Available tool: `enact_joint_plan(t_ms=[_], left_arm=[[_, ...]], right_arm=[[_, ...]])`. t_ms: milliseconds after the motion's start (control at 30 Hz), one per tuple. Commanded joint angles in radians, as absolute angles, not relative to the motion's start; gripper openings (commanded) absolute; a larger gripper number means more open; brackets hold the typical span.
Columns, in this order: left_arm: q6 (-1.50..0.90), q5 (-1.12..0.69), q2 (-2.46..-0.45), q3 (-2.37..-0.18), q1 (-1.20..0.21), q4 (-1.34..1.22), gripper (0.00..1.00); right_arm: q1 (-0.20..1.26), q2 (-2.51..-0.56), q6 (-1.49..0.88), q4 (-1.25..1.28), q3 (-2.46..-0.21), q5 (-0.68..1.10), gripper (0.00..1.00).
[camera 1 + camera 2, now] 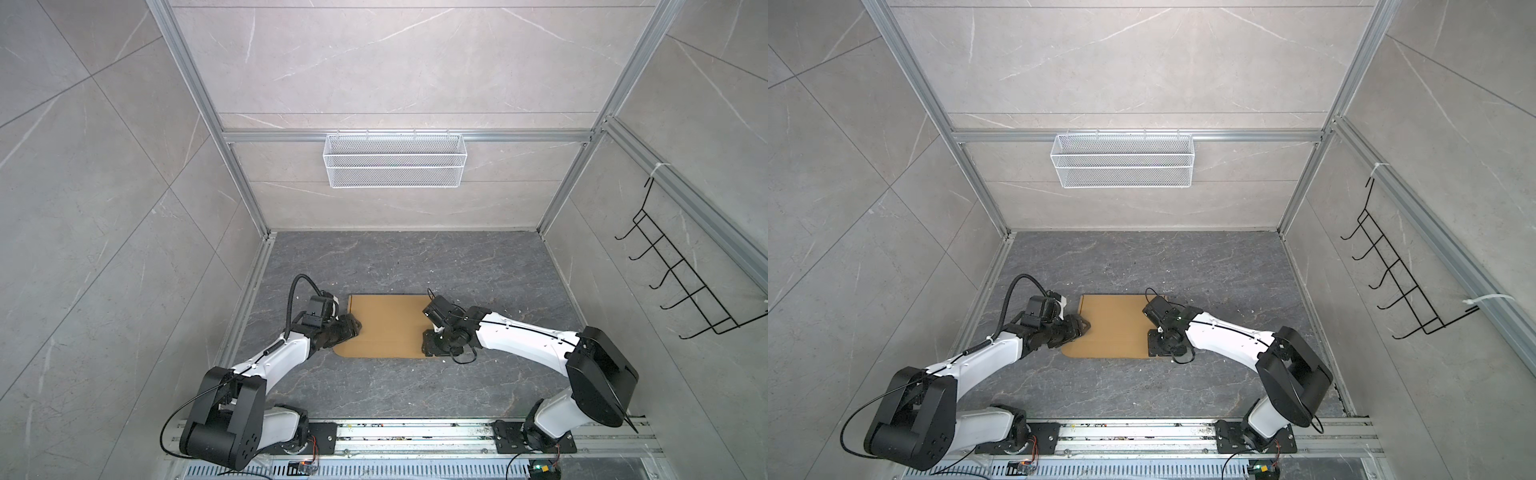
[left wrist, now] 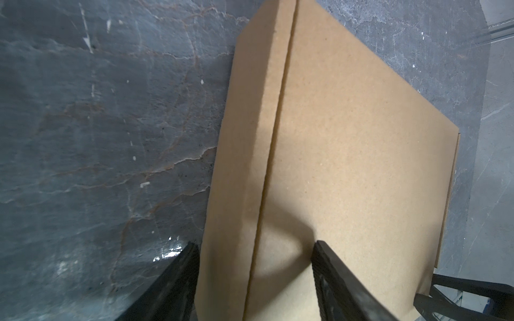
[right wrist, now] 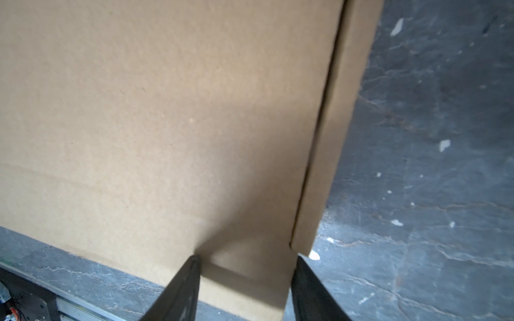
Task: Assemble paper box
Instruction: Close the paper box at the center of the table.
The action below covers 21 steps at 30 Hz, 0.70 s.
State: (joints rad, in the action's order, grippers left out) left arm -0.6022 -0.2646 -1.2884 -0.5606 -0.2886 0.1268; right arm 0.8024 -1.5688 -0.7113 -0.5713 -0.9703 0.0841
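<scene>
The paper box [image 1: 386, 324] is a flat brown cardboard piece lying on the dark stone-patterned table, seen in both top views [image 1: 1113, 328]. My left gripper [image 1: 354, 327] is at its left edge. In the left wrist view the gripper [image 2: 254, 244] is open and straddles a narrow side strip and the fold line of the paper box [image 2: 347, 139]. My right gripper [image 1: 432, 347] points down on the near right corner. In the right wrist view it [image 3: 246, 257] is open, with the corner of the paper box [image 3: 167, 111] between its fingers [image 3: 186, 278].
A white wire mesh basket [image 1: 395, 160] hangs on the back wall. A black wire hook rack [image 1: 685, 274] hangs on the right wall. Aluminium frame posts bound the table, and the arms' base rail [image 1: 415, 432] runs along the front.
</scene>
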Motion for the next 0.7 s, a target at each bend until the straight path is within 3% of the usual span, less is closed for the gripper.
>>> enact_joint_plan(t_ms=[0,367,667], left_arm=[[-0.608,-0.282,-1.277,-0.561,-0.296,0.138,0.67],[-0.592,-0.165,-1.149,-0.647,-0.28,0.352,0.74],[-0.628,-0.085,-1.029,-0.687,-0.276,0.636,0.76]], right_arm=[[0.796,-1.554,-0.699,-0.569,-0.961,0.097,0.56],[0.696,-1.491,-0.582,-0.717,-1.031,0.094,0.66],[0.693,-1.532,-0.571,-0.716,-1.074,0.136,0.67]])
